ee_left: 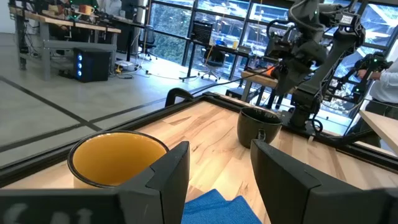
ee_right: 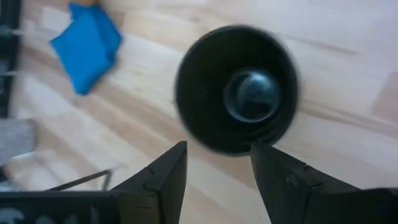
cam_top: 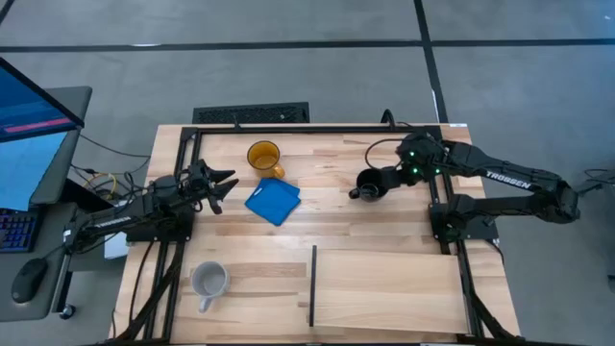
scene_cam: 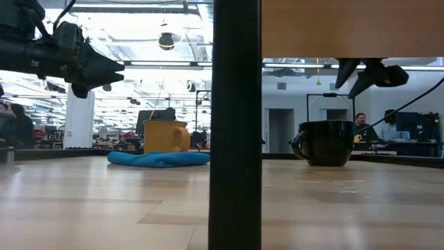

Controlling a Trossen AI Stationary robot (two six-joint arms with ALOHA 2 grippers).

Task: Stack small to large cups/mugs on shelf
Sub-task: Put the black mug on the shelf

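Note:
The glossy black mug (cam_top: 367, 188) stands upright on the table's far right part. My right gripper (ee_right: 217, 163) hovers open just above it, looking down into it (ee_right: 236, 90); in the low view the gripper (scene_cam: 350, 81) is clear of the mug's rim (scene_cam: 326, 142). The amber mug (cam_top: 263, 156) stands at the far middle, beside the flat blue square (cam_top: 273, 201). My left gripper (cam_top: 225, 183) is open and raised left of the square, facing the amber mug (ee_left: 115, 158). The pale grey mug (cam_top: 209, 281) stands near left. The shelf panel (cam_top: 394, 288) lies near right, to the right of its black divider (cam_top: 313, 285).
A black frame rail (cam_top: 307, 128) runs along the table's far edge, and rails run down both sides. The divider fills the middle of the low view (scene_cam: 236, 125). People sit in the room beyond the table (scene_cam: 361, 125). A keyboard and monitor stand off the table's left.

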